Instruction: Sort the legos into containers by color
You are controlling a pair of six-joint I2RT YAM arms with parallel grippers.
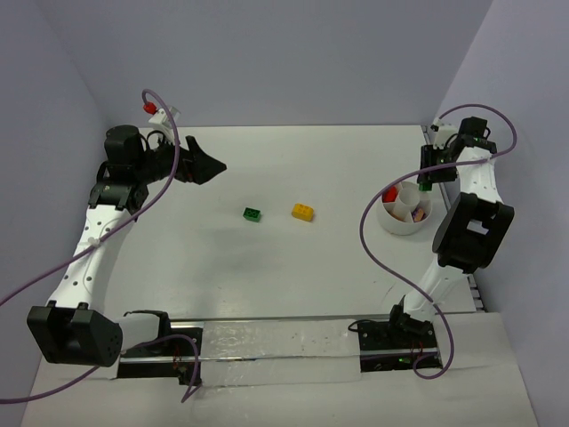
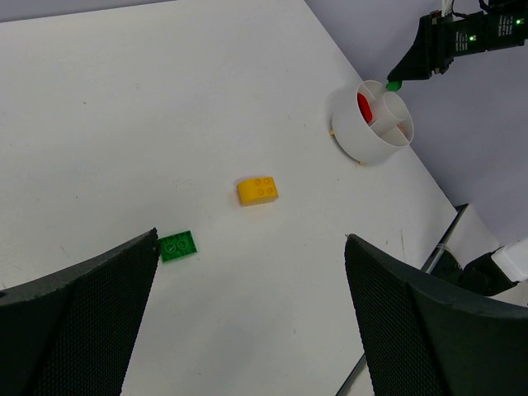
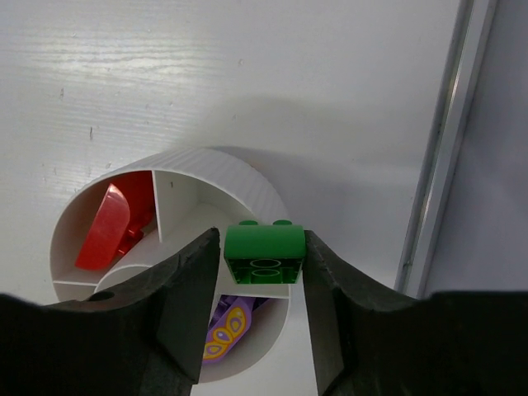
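The green lego (image 3: 264,252) is pinched in my right end effector (image 3: 262,285), just above the white cup (image 3: 239,177), near the wall between an empty wedge and the purple one. Drop step: I'd centre over the empty wedge, then release.

A flat green brick (image 1: 252,213) and a yellow brick (image 1: 303,212) lie studs up, near each other, well left of the white divided cup (image 1: 404,230). One compartment of the cup holds red bricks (image 3: 107,227), and another holds a purple brick (image 3: 227,326). A second green brick (image 3: 265,257) is pinched in the right gripper (image 3: 262,246), just above the cup's rim.
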